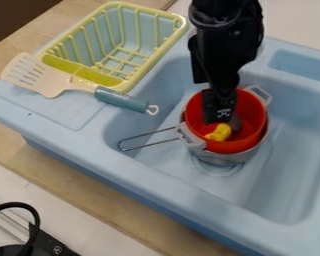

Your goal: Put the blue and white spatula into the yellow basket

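1. Spatula (pixel 64 83), blue at the handle and white at the blade, lying on the left ledge of the light blue toy sink (pixel 129 167), just beside the near edge of the yellow basket (pixel 102 76). Whether it touches the basket I can't make out from here.
2. From the end effector (pixel 218 117), it lies off toward the view's left and a little farther back. The blue handle (pixel 121 99) is the near part; the slotted blade (pixel 41 77) is the far one.
3. Its long axis runs at a shallow slant, blade toward the upper left, handle toward the lower right. So the handle's end points roughly at the basin and reaches out over its edge.
4. The end effector hangs over the red pot (pixel 239 145), which sits in a metal pot (pixel 223 159) in the basin. How far open it is, or whether it has hold of anything, I cannot tell. A small yellow object (pixel 219 132) lies in the red pot, just beside it.
5. To my mind the pick comes first: clear the red pot, travel left, line up across the slanting handle and close there. With the wide blade well out to the far side, a grip near the handle's end could let it droop or swing into the basket's rim.
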Tool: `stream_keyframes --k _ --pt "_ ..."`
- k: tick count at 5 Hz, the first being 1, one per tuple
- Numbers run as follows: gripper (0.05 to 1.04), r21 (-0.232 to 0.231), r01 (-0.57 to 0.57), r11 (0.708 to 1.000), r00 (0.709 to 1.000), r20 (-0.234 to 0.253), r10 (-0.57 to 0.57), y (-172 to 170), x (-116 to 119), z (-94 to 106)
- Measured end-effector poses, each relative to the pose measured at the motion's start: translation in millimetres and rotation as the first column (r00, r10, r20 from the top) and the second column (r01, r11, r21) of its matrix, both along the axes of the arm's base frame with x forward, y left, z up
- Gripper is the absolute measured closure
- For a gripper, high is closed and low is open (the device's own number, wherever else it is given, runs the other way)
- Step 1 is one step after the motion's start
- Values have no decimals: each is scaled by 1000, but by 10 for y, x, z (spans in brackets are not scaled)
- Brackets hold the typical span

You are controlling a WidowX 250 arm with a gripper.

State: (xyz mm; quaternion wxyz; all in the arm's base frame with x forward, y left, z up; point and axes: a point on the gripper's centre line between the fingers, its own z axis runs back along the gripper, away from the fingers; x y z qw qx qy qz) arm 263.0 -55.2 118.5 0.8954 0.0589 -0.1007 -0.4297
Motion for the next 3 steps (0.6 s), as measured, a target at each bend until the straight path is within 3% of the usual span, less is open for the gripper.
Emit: stream_keyframes --k 1,2,3 --pt "85 -2 20 1000 999 -31 -20 -7 -41 -53" --pt "85 -35 193 981 975 -108 -196 47 -143 -70" --pt "85 -73 311 948 943 -103 -317 153 -226 49"
